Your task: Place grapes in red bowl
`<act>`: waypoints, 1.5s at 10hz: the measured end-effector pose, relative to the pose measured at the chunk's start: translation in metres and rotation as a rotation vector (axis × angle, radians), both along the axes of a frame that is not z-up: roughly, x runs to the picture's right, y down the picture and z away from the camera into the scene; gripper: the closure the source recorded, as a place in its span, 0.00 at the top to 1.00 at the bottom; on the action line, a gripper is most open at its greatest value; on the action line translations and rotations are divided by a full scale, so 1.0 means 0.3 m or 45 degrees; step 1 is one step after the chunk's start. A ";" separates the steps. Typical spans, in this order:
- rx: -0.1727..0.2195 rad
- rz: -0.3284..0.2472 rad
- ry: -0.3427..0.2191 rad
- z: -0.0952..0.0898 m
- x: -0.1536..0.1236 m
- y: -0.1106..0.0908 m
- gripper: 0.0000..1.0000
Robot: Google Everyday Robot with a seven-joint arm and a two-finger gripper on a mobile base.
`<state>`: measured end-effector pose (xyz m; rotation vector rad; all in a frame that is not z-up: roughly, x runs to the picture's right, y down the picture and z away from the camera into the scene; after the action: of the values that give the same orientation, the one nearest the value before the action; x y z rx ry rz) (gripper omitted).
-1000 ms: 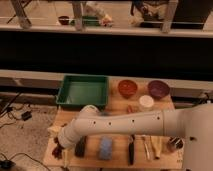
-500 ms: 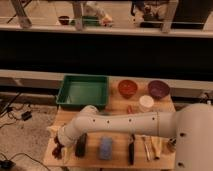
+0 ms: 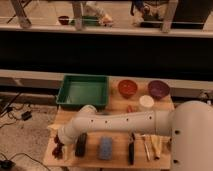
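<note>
The grapes, a dark maroon bunch, lie at the front left corner of the wooden table. My gripper is at the end of the white arm, low over the grapes and partly hiding them. Whether it touches them I cannot tell. The red bowl stands at the back of the table, right of the green tray, far from the gripper. A purple bowl stands to its right.
A green tray fills the back left. A black block lies right beside the grapes, then a blue sponge, a black tool and utensils. A white cup stands in front of the bowls.
The arm has moved slightly down and sideways, keeping the gripper over the grapes at the table's front left corner.
</note>
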<state>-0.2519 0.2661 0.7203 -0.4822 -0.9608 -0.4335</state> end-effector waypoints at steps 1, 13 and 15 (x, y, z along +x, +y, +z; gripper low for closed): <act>0.016 -0.004 0.013 0.013 0.009 0.000 1.00; 0.010 0.040 0.043 0.112 0.040 0.007 1.00; 0.001 0.059 0.022 0.102 0.032 0.002 1.00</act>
<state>-0.2425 0.2666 0.7510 -0.4619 -0.9530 -0.3872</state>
